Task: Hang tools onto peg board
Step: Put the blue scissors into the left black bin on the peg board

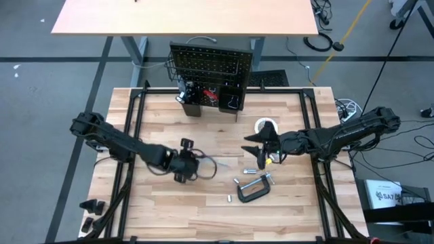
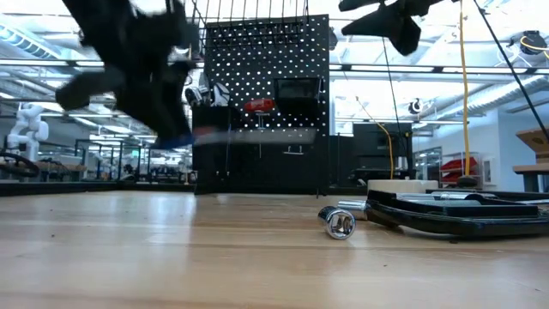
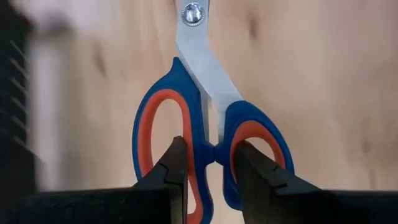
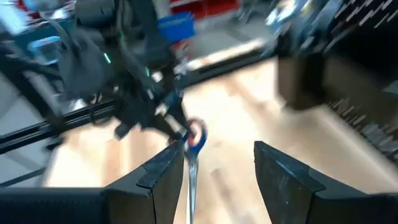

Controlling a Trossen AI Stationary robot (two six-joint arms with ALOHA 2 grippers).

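The orange-and-blue-handled scissors [image 3: 205, 68] are in my left gripper [image 3: 212, 171], which is shut on them left of the table's middle [image 1: 184, 166]. Their silver blades point away from the fingers. My right gripper [image 1: 254, 144] hovers open right of the middle, above the table, with nothing between its fingers [image 4: 217, 168]. The black peg board [image 1: 210, 62] stands upright at the far edge, with several tools on it and bins along its foot. A black C-clamp [image 1: 252, 190], a silver socket [image 2: 339, 223] and a white tape roll [image 1: 266, 127] lie on the table. My left gripper has one finger [image 3: 176, 171] in each of the scissors' two handle loops. It pinches the loops' inner bars [image 3: 214, 152] between them, where they meet. The fingers cross the scissors, slanting down. The scissors are lifted clear of the table [image 2: 176, 137].
Small loose pieces [image 1: 229, 198] lie near the C-clamp at the near middle. Black frame rails [image 1: 129, 135] run along the table's left and right sides. Bare wood lies between the grippers and the peg board.
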